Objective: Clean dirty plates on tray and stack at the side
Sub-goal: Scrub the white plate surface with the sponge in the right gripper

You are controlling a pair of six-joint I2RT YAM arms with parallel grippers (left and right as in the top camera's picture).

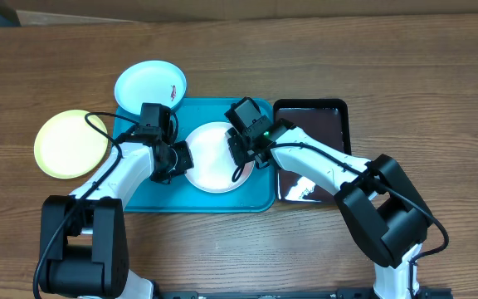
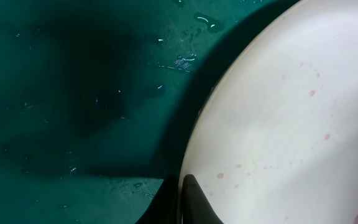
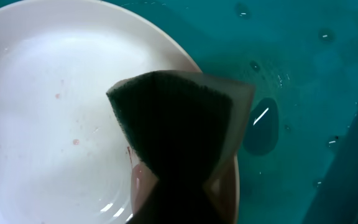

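A white plate (image 1: 214, 166) lies in the middle of the turquoise tray (image 1: 222, 202). My left gripper (image 1: 177, 158) is shut on its left rim; in the left wrist view the fingers (image 2: 194, 202) pinch the edge of the plate (image 2: 291, 124), which carries small reddish specks. My right gripper (image 1: 249, 149) is shut on a dark green sponge (image 3: 179, 118), which rests on the plate's right rim (image 3: 48, 93). A light-blue plate (image 1: 150, 85) with a red stain overlaps the tray's far left corner. A yellow-green plate (image 1: 71, 143) sits on the table to the left.
A glossy black tray (image 1: 309, 124) stands right of the turquoise one, under my right arm. Water drops lie on the wet tray floor (image 3: 303, 62). Bare wooden table (image 1: 405, 75) surrounds everything.
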